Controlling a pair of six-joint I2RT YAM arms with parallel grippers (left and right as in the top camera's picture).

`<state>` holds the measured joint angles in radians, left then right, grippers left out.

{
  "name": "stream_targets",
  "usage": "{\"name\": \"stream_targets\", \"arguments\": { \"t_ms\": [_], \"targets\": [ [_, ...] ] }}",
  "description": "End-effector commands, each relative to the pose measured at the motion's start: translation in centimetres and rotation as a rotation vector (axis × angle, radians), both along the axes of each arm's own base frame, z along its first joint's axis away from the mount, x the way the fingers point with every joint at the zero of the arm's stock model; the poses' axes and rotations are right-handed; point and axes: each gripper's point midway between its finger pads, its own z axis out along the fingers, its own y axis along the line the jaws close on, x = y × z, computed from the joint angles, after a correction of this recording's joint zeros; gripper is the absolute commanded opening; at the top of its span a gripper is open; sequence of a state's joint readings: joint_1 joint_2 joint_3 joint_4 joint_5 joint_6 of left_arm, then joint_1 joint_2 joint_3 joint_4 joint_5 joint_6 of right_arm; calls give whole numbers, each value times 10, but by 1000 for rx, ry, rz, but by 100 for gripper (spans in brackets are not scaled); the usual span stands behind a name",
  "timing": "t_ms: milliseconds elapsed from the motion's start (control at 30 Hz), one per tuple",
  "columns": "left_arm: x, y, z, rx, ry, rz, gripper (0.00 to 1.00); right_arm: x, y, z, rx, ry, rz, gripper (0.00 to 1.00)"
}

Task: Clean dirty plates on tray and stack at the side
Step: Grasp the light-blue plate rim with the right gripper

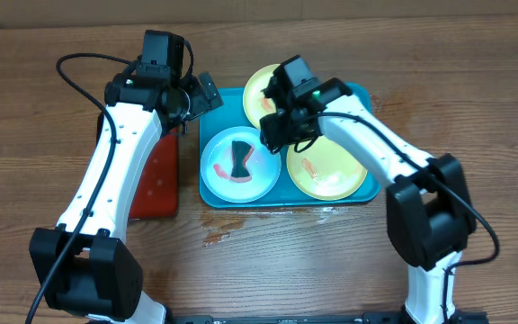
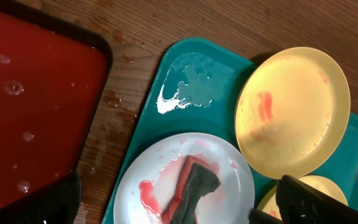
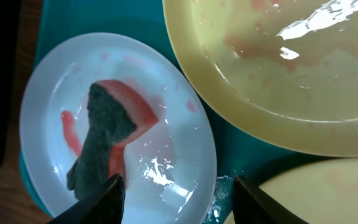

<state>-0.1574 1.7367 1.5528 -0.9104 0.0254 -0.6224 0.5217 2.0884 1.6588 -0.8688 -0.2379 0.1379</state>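
The teal tray (image 1: 212, 126) holds three plates. A light blue plate (image 1: 223, 175) (image 2: 160, 168) (image 3: 179, 155) at its front left carries red smears and a dark sponge (image 1: 240, 160) (image 2: 194, 190) (image 3: 101, 134). One yellow-green plate (image 1: 261, 88) (image 2: 291, 112) lies over the far rim, and another (image 1: 331, 171) (image 3: 272, 74) sits at the front right, both with orange smears. My right gripper (image 1: 272, 135) (image 3: 176, 202) is low over the blue plate's right rim, open, with its fingertips either side of the rim. My left gripper (image 1: 203, 94) (image 2: 179, 211) hangs open above the tray's far left corner, holding nothing.
A red tray (image 1: 156, 180) (image 2: 30, 93) with water drops lies on the wooden table just left of the teal tray. A wet patch (image 1: 218, 236) marks the table in front of the teal tray. Water and foam sit on the tray's bare far-left corner (image 2: 185, 93).
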Motion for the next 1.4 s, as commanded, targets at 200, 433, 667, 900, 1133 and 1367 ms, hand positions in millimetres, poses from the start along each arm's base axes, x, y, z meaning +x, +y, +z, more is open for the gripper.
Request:
{"name": "stream_targets", "arguments": {
  "t_ms": [200,433,667,900,1133,1367],
  "targets": [
    [0,-3,0,4,0,-15,100,4,-4,-29,-94,-8,21,57],
    [0,-3,0,4,0,-15,100,5,-4,-37,-91,-20,30,56],
    [0,-3,0,4,0,-15,100,-1,-7,-43,-100,-3,30,56],
    [-2,-3,-1,6,8,-17,100,-18,-18,-62,-131,55,26,56],
    [-7,-17,-2,-15,16,-162,69,-22,-20,-64,-140,69,27,49],
    [-23,-28,-23,-44,82,-215,28,-19,-18,-63,-127,68,2,26]
  ]
}}
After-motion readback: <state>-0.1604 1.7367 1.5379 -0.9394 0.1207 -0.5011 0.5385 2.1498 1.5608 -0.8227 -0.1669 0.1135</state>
